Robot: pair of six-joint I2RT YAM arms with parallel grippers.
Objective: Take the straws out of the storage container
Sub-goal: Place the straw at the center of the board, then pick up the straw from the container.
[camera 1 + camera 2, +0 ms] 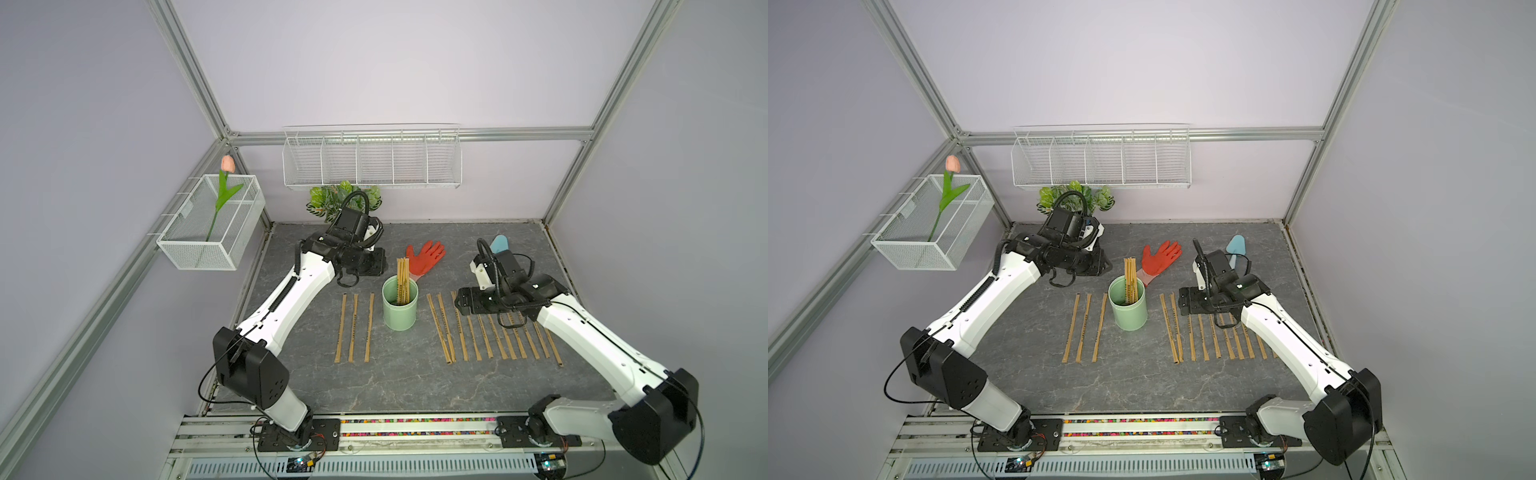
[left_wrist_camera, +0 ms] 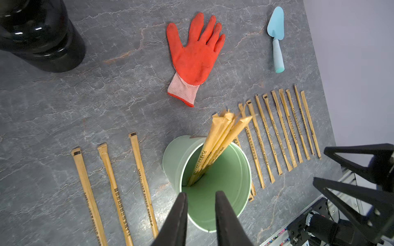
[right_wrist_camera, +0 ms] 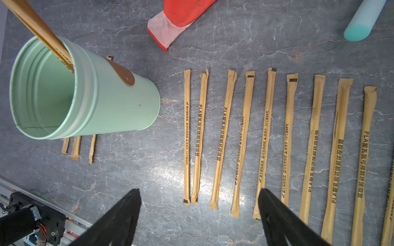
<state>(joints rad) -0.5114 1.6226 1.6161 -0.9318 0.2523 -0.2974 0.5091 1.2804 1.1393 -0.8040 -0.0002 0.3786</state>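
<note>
The mint-green storage container [image 1: 399, 309] [image 1: 1128, 309] [image 2: 171, 157] [image 3: 115, 106] stands upright mid-table, with a bundle of several tan straws [image 1: 402, 280] [image 1: 1131, 276] [image 2: 217, 138] [image 3: 38, 27] leaning inside. Three straws [image 1: 354, 328] [image 2: 113, 191] lie flat to its left, and a row of several [image 1: 486, 332] [image 3: 241, 144] lies to its right. My left gripper [image 1: 370, 266] [image 2: 201, 192] hovers behind the cup's rim, narrowly open with nothing between its fingers. My right gripper [image 1: 469, 301] [image 3: 199, 190] stands wide open and empty above the far ends of the right row.
A red glove [image 1: 426, 255] [image 2: 196, 55] lies behind the cup and a blue trowel [image 1: 498, 243] [image 2: 276, 36] sits at the back right. A black vase [image 2: 42, 36] with a leafy plant [image 1: 332, 197] is behind the left arm. White wire baskets [image 1: 372, 162] hang on the walls.
</note>
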